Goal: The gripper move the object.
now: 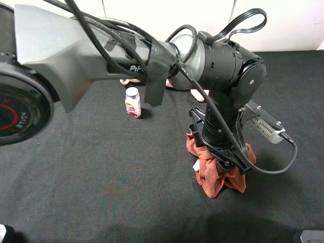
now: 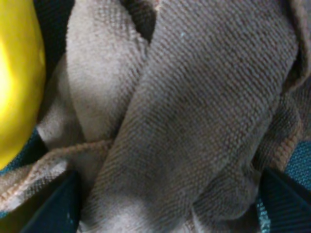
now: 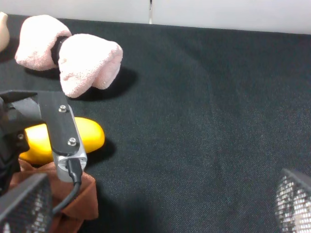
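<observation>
Right of centre in the high view, the left gripper (image 1: 229,162) sits atop the rust-brown rag (image 1: 208,179), jaws spread wide around loose, bunched cloth.

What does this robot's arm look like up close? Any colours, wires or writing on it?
The left arm is a chunky grey shell with white lettering, wrapped in black tape and trailed by black cables. Its wrist is a rounded black drum, and the hand is black. A small silver camera box sits beside it. The base joint shows a red ring.
</observation>
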You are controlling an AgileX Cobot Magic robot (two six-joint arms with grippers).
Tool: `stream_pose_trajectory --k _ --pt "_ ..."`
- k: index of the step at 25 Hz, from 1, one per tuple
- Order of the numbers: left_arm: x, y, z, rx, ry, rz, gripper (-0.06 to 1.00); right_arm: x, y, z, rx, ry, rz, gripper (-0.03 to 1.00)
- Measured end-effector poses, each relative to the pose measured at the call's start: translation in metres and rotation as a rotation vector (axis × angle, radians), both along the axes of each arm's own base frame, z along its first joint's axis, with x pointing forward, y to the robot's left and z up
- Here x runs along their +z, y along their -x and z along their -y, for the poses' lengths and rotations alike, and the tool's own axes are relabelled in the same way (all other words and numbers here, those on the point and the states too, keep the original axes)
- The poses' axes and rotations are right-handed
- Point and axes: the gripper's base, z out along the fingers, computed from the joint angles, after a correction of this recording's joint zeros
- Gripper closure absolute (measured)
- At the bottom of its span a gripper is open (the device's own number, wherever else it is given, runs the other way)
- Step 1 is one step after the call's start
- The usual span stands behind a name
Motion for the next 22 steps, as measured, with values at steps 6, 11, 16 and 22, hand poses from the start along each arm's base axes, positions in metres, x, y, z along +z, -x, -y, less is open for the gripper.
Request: stream_pose_trajectory --k 6,11,16,22 --pt "0.034 -0.003 0.006 -0.001 0.057 0.03 0.21 0.0 0.0 0.0 0.0 -0.001 0.0 0.27" --pt "0.064 -0.005 0.009 -0.005 0.099 0.054 0.21 0.0 0.0 0.0 0.003 -0.004 0.0 0.27" --pt "0.1 -0.004 0.007 -0.007 0.159 0.089 0.21 0.0 0.0 -0.001 0.006 -0.008 0.0 0.27" --pt "0.142 -0.002 0.001 -0.009 0.232 0.136 0.21 0.0 0.0 -0.001 0.007 -0.009 0.0 0.27"
